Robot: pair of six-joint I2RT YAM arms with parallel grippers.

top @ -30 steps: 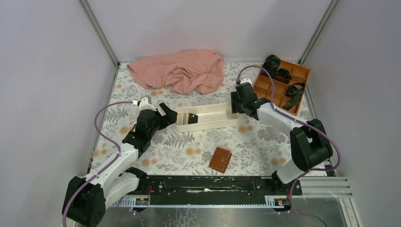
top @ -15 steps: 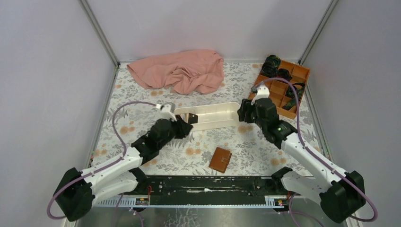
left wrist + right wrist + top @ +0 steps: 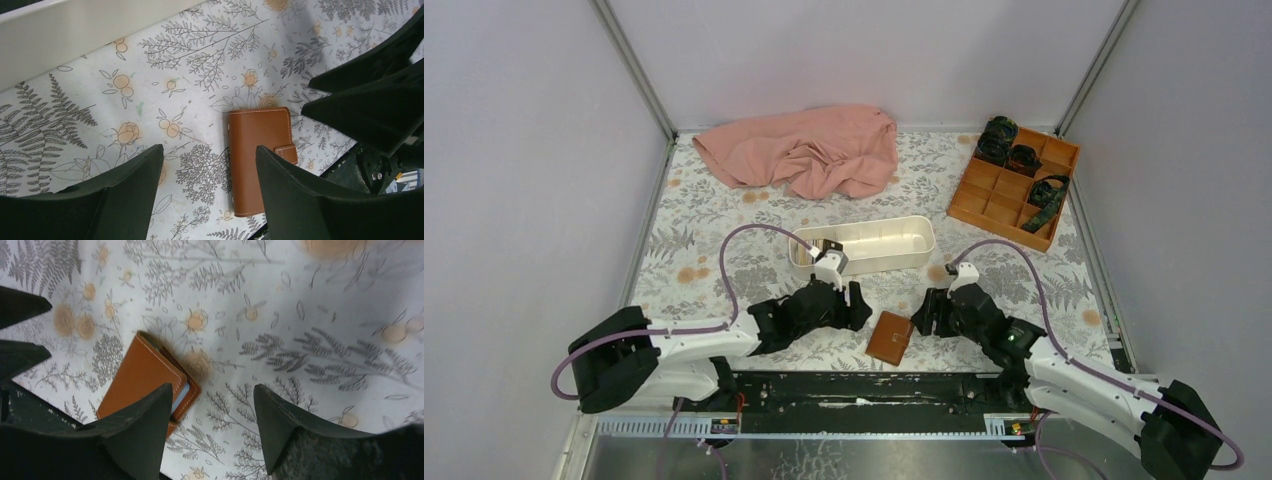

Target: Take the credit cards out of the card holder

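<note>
My left jaws stand wide apart with nothing between them. My right jaws stand wide apart too and are also empty.

In the top view both of my arms are low over the near part of the flowered surface [image 3: 724, 230]. The left arm [image 3: 694, 345] reaches in from the left and the right arm [image 3: 1074, 375] from the right. The card holder [image 3: 891, 337] lies flat between the two sets of jaws, near to each and close to the near edge. From this view I cannot tell if any jaw touches it.

The left wrist view gives more. The card holder [image 3: 260, 160] is closed, with its snap tab [image 3: 285, 149] folded over the right edge. It shows in the gap of my left jaws and is partly hidden behind the right-hand one. In the same view the black tips of my right jaws come in from the right side. The wall of the white tray [image 3: 75, 25] crosses the upper left corner.

Only the right wrist view, which is a little blurred, looks at the open edge of the card holder [image 3: 142, 377]. There a light blue card [image 3: 181, 395] shows inside the fold.

Only the top view shows the far things. The pink cloth [image 3: 804, 148] lies at the far edge. The orange box [image 3: 1014, 185] is at the far right with dark things in some compartments. The tray lies well behind the card holder. Something small lies in its left end, half hidden by my left wrist, and I cannot tell what it is.
</note>
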